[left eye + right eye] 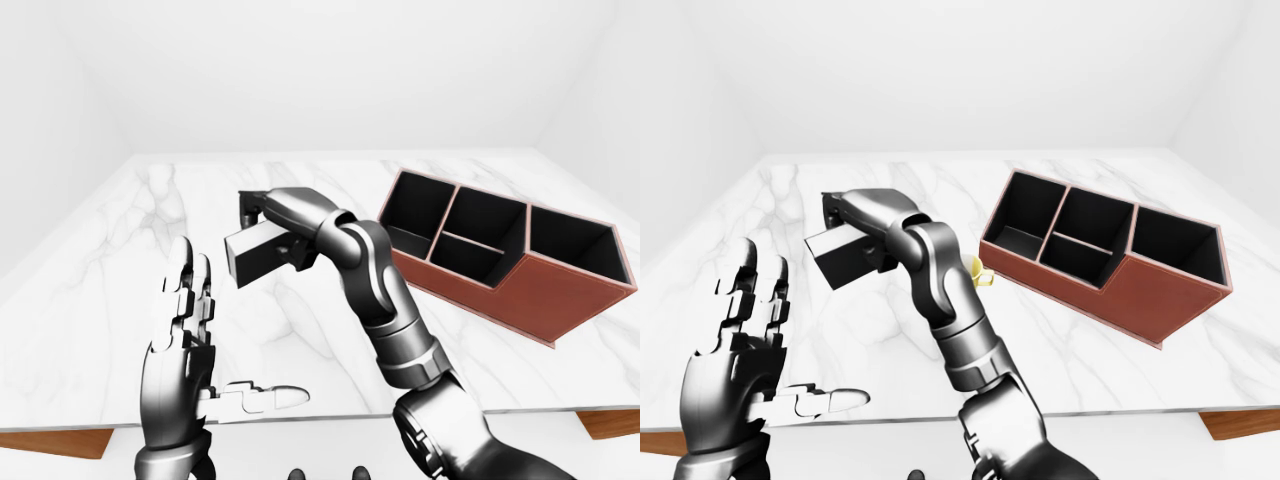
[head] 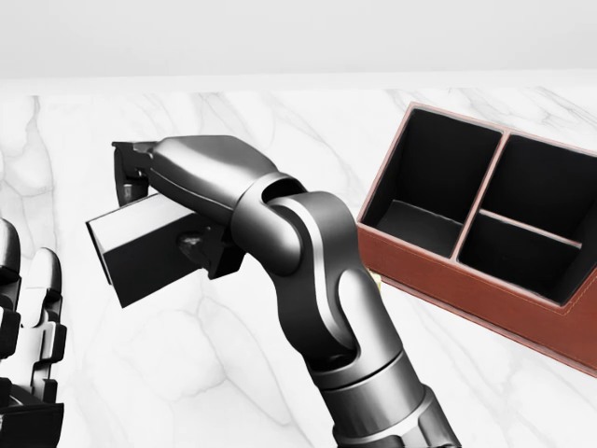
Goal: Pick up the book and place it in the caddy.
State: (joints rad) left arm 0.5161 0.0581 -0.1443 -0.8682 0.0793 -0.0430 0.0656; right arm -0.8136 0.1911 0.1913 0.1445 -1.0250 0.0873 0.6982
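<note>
Gripping the dark grey rectangular book [image 2: 140, 247], the right hand [image 2: 149, 177] has its fingers closed round the top edge and holds it tilted, clear of the white marble tabletop [image 2: 112, 364]. It sits left of centre in the head view, well apart from the brown leather four-compartment caddy [image 2: 485, 280] at the right. The head view shows a sliver of yellow mug [image 1: 983, 272] poking out behind the forearm, just beside the caddy's near corner. The eye views also show the whole left hand [image 1: 185, 350], fingers close together and holding nothing, over the tabletop's bottom edge. The forearm and the mug lie between book and caddy.
</note>
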